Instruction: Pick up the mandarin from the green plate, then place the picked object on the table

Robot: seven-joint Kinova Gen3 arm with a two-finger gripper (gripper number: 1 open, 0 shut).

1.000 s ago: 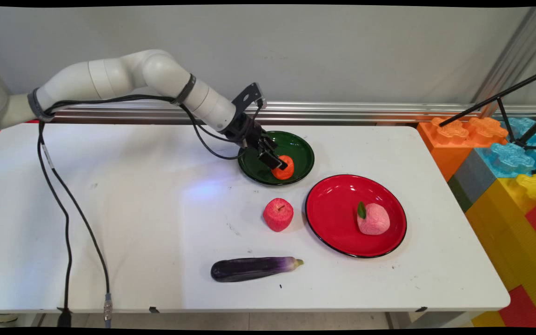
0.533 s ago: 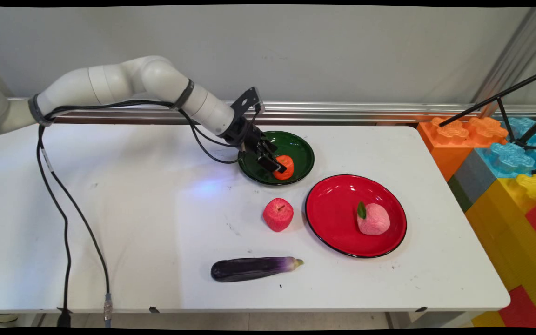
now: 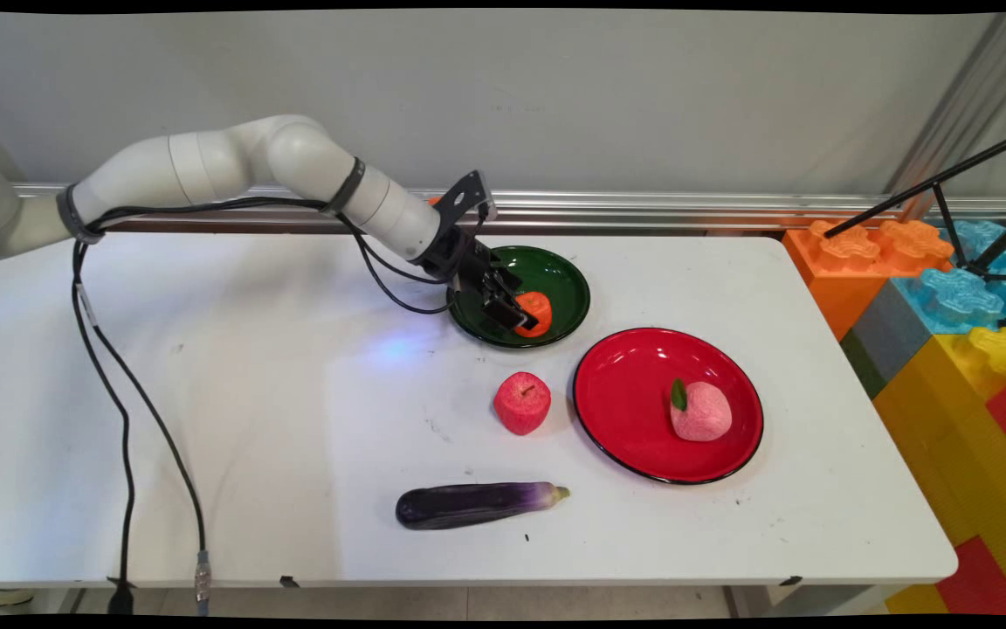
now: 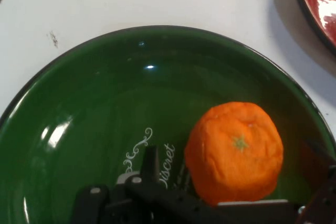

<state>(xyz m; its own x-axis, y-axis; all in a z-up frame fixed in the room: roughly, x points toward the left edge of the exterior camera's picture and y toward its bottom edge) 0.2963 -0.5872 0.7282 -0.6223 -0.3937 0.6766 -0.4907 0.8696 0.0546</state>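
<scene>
Hand (image 3: 516, 314), black and two-fingered, spread wide and low inside the glossy dark green round plate (image 3: 566, 288), close to the worktop's far edge. One finger either side of the small wrinkled orange fruit (image 4: 234, 150), none pressing on it as far as the hand view shows. Fruit resting on the plate's floor, off centre, toward the side nearest the worktop's right edge, with its green stem scar turned up.

Judged from this pose: best to keep the fingers level and evenly spaced round the fruit, clear of the plate's sloped wall, and to go slowly, since a round fruit on a slick glaze rolls at a nudge.

Elsewhere on the white worktop (image 3: 250, 419): red toy apple (image 3: 521, 403) standing between the green plate and the near edge, just beside a large red plate with a black rim (image 3: 625, 437) holding a pale pink peach with a green leaf (image 3: 700, 411); long purple aubergine (image 3: 477, 504) lying along the near edge.

Against half a second ago: hand a little lower, fruit and everything else where it was.
</scene>
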